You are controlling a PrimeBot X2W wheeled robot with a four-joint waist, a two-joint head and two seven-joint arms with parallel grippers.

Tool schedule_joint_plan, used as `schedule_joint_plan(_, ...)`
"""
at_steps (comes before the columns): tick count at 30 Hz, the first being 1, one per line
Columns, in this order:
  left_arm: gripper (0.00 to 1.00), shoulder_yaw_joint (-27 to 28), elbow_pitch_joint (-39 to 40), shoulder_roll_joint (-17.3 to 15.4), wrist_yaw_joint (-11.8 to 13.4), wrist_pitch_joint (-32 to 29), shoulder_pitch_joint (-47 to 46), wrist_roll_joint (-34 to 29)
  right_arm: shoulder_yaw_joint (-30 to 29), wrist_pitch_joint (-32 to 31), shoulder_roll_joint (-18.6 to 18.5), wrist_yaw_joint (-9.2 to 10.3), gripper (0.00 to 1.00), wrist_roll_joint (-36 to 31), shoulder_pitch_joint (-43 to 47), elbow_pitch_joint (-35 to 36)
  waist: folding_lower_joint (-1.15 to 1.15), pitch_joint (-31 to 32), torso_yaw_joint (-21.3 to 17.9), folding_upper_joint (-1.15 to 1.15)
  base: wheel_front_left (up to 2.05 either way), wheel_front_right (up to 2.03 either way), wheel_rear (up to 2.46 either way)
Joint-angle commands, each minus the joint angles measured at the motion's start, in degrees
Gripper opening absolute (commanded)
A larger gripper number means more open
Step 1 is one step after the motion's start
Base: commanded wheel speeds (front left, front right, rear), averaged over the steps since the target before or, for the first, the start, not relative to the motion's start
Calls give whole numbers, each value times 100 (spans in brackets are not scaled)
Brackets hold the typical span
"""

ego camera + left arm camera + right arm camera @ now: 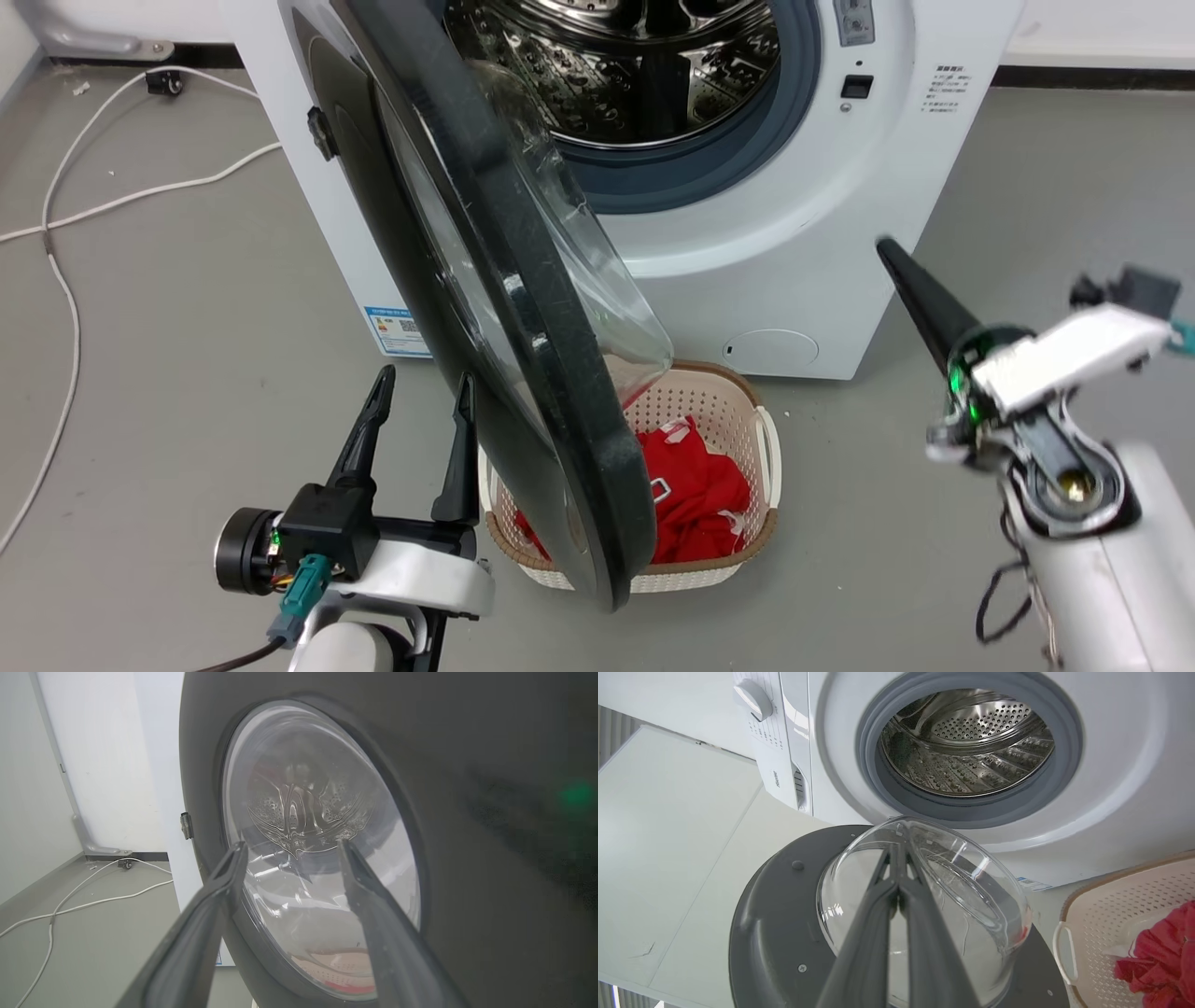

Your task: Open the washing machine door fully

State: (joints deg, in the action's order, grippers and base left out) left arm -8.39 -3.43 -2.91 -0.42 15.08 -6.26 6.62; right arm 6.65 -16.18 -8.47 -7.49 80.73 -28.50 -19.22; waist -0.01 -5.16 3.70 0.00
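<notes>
1. Setting: grey floor against a white wall, with a white cable trailing on your left. The washing machine stands ahead, its steel drum exposed.
2. The washing machine door is hinged on your left. It stands out from the front, nearly edge-on in the head view, with the glass bowl facing right. Judged part open, not fully.
3. Left gripper: fingers spread wide, holding nothing. It sits low, just beside the door's outer face. In its wrist view the window lies between the fingers. Whether the nearer finger touches the rim cannot be told.
4. Right gripper: fingers pressed together, empty, on the door's inner side and well apart from it. In its wrist view it points at the glass bowl. Likely reason: closed fingers make one stiff prod, and the inner side is the side to push from.
5. A basket with a red cloth sits on the floor under the door's lower edge. It appears to lie below the door, not in its swing.
6. Judgement for your next move: draw the right arm back to the right, away from the door, and open its gripper. Mind the left gripper, which looks to stand in the door's outward path.
</notes>
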Motion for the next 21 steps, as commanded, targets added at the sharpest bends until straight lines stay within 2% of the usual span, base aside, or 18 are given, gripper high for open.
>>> schedule_joint_plan(1,100,21,-3,3,22,14,38,-28,-64,90,48,0,0,57,260,52,1,34,-13,0,0,0,0)
schedule_joint_plan(5,100,28,-25,4,0,14,114,-40,-326,466,109,0,0,21,988,249,1,102,-26,0,0,0,0)
schedule_joint_plan(6,100,31,-32,4,-13,14,123,-41,-389,551,160,0,3,66,1158,300,1,119,-25,0,0,0,0)
schedule_joint_plan(7,100,42,-35,4,-24,14,132,-44,-437,623,207,0,33,89,1336,349,1,131,-25,0,0,0,0)
schedule_joint_plan(8,100,52,-37,4,-31,14,138,-47,-483,710,235,0,46,75,1486,396,1,140,-27,0,0,0,0)
schedule_joint_plan(9,100,59,-40,4,-36,14,146,-53,-507,795,249,0,98,21,1631,444,1,153,-31,0,0,0,0)
schedule_joint_plan(15,100,73,-60,5,-54,14,229,-74,-578,1510,339,0,100,-624,2222,706,1,225,-45,0,0,0,0)
schedule_joint_plan(18,100,81,-82,4,-72,14,252,-74,-631,2066,312,0,100,-1375,2377,811,1,257,-43,0,0,0,0)
schedule_joint_plan(21,100,116,-84,5,-82,14,237,-83,-693,2605,223,0,100,-2469,2473,873,1,252,-51,0,0,0,0)
